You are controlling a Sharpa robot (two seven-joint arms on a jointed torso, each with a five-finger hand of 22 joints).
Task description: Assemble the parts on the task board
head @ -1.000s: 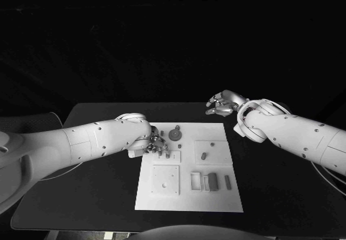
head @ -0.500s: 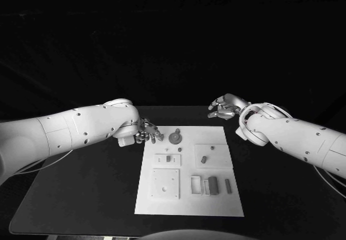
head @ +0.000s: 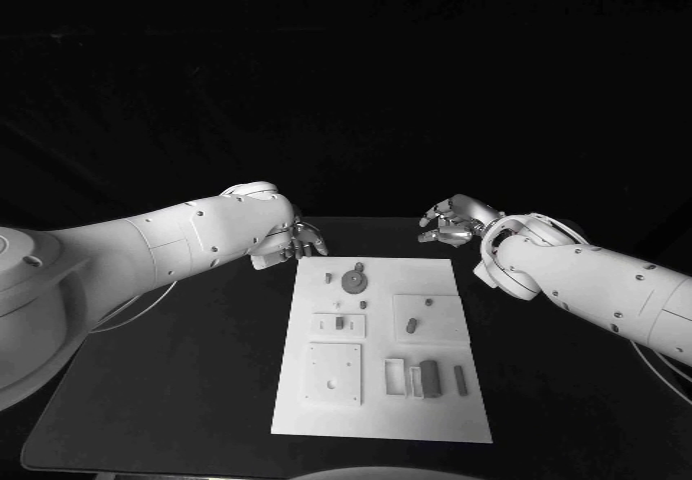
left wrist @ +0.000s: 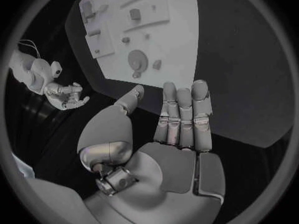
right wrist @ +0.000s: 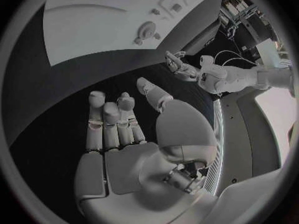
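While both the left hand and right hand hover empty and spread beyond the task board, a careless reach could probably topple its small upright parts.

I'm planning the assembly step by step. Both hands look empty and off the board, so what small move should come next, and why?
Probably bring the left hand down toward the round grey disc-shaped part at the far end of the white task board. Both this hand and the right hand hold nothing, fingers apart, beyond the board's far corners, and the parts lie untouched. The disc lies near the left hand.
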